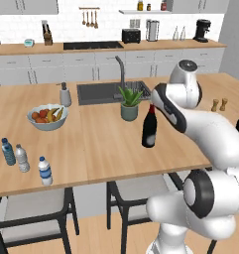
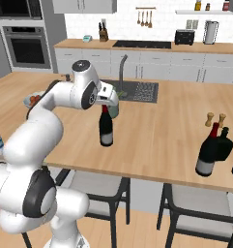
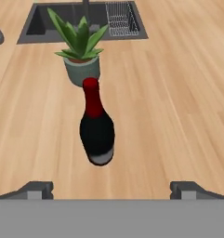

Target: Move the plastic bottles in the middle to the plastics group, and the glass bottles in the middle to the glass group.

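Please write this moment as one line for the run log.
gripper: open, above wine bottle | bottle: upright, not held, mid-counter | potted plant: behind bottle

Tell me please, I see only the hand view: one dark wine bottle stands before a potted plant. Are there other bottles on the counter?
Observer: Yes. In the left base view, three small water bottles stand near the counter's front left edge: a blue-tinted bottle, a clear greyish bottle and a blue-capped bottle.
Operator: And more glass?
Observer: The right base view shows two dark wine bottles close together far right, near a pair of wooden shakers.
Operator: Is the claw touching my wine bottle?
Observer: No. The claw is open, and the middle wine bottle stands free on the counter, upright.
Operator: Anything else on the left?
Observer: A fruit bowl sits behind the water bottles.
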